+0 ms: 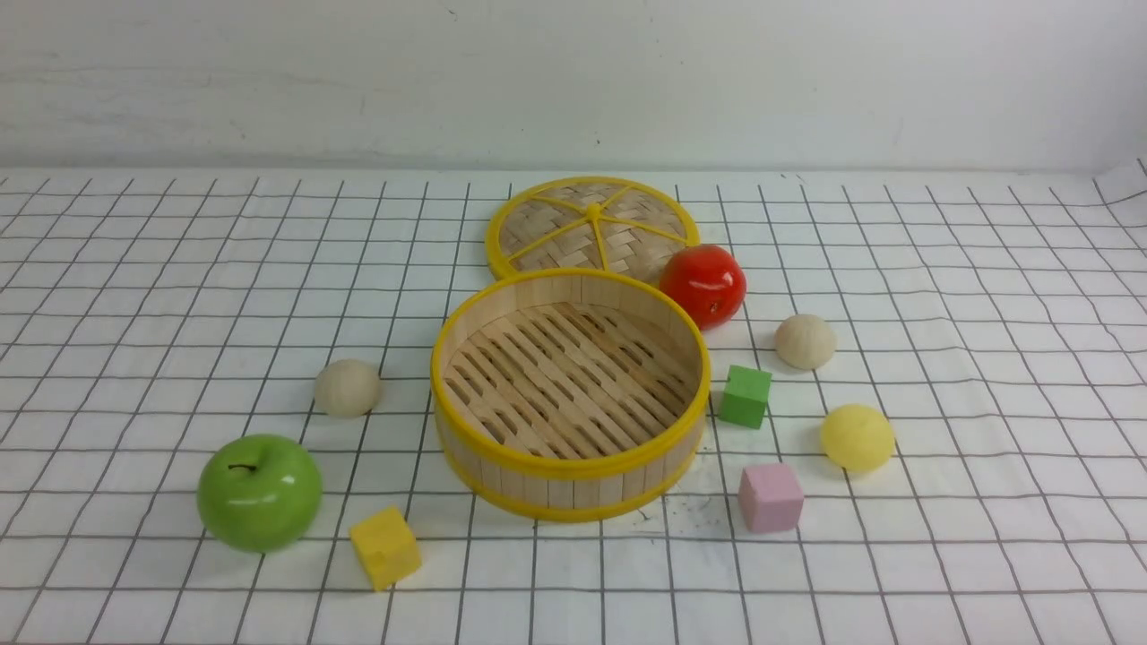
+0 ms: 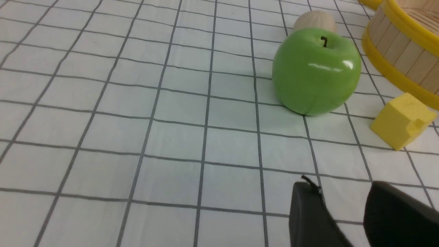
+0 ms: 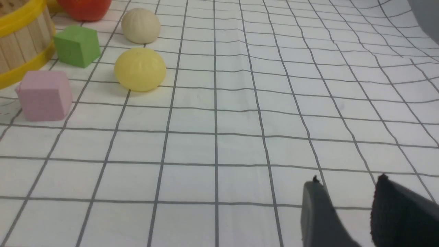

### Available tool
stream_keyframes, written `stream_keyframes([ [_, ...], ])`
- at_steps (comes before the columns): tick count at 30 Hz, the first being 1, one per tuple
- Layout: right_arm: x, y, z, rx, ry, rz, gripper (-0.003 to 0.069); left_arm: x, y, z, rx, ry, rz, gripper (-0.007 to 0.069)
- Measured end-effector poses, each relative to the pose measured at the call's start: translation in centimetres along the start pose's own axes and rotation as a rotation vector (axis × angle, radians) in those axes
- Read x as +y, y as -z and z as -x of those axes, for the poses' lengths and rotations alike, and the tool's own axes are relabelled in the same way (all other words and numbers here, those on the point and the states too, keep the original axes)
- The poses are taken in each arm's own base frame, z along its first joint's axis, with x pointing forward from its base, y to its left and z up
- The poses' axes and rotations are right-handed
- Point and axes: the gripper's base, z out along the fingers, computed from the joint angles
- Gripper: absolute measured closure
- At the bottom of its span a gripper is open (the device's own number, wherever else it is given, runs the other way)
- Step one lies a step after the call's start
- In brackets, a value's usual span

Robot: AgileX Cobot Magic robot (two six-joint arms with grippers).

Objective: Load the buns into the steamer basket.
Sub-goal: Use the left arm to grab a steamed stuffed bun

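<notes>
Basket (image 1: 573, 488) empty. Right fingers (image 3: 319, 212) apart, empty; yellow bun (image 3: 140, 69) lies nearest, ahead. Left fingers (image 2: 308, 216) apart, empty; 1 cream bun (image 2: 315, 20) sits behind green apple (image 2: 317, 70).

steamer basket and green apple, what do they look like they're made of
The round slatted steamer basket looks like matte unfinished wood, with visible grain in its strips; its yellow rims may be painted or plastic. The shiny green apple seems plastic or wax: sharp highlights, even colour.
</notes>
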Motion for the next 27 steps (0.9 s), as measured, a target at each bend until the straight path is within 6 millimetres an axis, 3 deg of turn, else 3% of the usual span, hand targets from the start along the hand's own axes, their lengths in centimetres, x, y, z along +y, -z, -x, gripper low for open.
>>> stream_keyframes([
  [14,0.0,0.0,0.0,0.000,0.000,0.000,0.0420,0.4,0.0,0.3,-0.029,-0.123,0.046,0.0386],
  [27,0.0,0.0,0.0,0.000,0.000,0.000,0.0420,-0.6,0.3,2.1,-0.244,-0.146,-0.046,0.0386],
])
